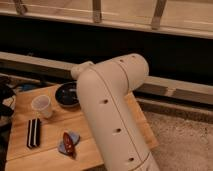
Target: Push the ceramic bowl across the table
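Note:
The black glossy ceramic bowl (67,93) sits at the far middle of the light-brown wooden table (50,135). My thick white arm (112,110) rises in the foreground and covers the bowl's right side. The gripper is hidden from this view, somewhere behind the arm. A small white cup (42,106) stands just left of the bowl and a little nearer.
A black-and-white striped flat object (33,133) lies at the table's left. A red and blue packet (68,143) lies near the front edge. A dark bulky shape (6,100) sits at the left edge. Gravel floor (182,140) lies to the right, with a dark wall and ledge behind.

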